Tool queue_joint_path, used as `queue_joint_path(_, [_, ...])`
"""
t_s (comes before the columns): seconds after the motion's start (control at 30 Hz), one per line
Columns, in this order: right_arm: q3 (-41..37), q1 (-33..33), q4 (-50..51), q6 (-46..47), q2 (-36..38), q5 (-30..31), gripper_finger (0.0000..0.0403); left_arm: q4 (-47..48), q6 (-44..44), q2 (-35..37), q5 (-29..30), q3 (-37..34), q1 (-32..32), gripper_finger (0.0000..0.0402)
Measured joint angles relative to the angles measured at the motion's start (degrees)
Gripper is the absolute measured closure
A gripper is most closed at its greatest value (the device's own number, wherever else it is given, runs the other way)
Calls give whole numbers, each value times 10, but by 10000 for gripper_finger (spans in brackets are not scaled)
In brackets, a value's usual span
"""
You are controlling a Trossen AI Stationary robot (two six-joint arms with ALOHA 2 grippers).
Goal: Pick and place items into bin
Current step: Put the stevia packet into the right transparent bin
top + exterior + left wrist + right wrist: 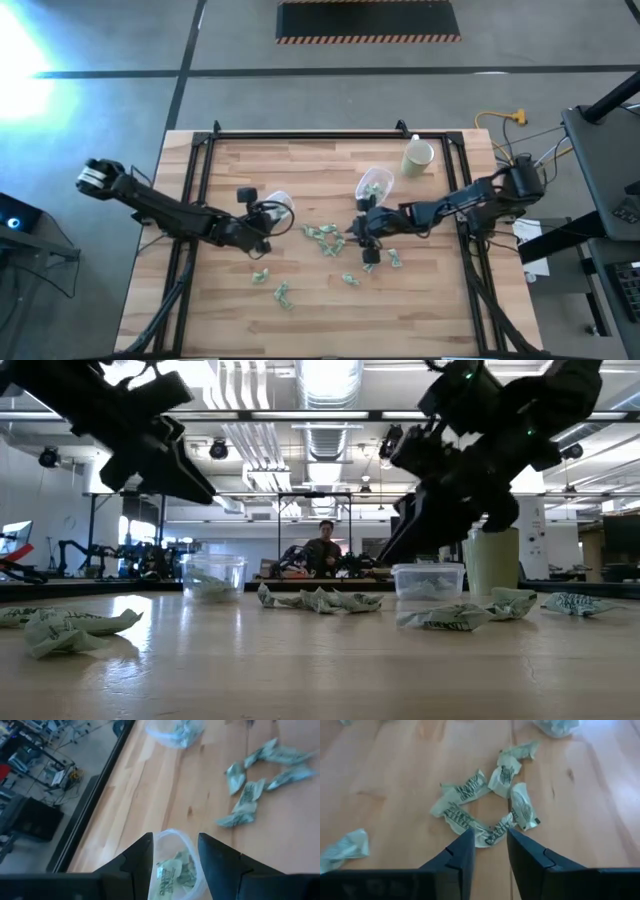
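Small pale green and white crumpled pieces (322,238) lie scattered on the wooden table (230,170), with more of them near its middle. My left gripper (268,215) hangs open above a clear tub (172,870) that holds a few pieces. My right gripper (490,832) is open, slanting down over a cluster of pieces (480,810). The end of one piece (496,831) lies just ahead of the gap between its fingertips. A second clear tub (376,184) with pieces in it stands behind the right gripper.
A tall cream cup (418,155) stands at the back right of the table. A black frame (330,137) runs along the table's far edge and sides. In the low view a person (322,550) sits in the room beyond the table.
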State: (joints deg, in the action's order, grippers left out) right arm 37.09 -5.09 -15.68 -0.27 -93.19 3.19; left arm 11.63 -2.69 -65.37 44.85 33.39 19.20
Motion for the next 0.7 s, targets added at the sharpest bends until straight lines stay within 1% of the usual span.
queue_joint_path(0.13, [23,6,0,-7,-40,26,270,-1,-1,19,-10,0,20,262])
queue_joint_path(0.37, [68,9,3,-25,-95,28,249,-5,-1,49,-17,0,54,262])
queue_joint_path(0.5, [78,9,7,-30,-109,29,248,-7,-1,62,-17,0,65,262])
queue_joint_path(0.63, [79,11,18,-29,-106,31,261,-7,-1,67,-17,0,71,262])
queue_joint_path(0.7, [79,11,21,-28,-105,43,270,-7,-1,67,-17,0,72,262])
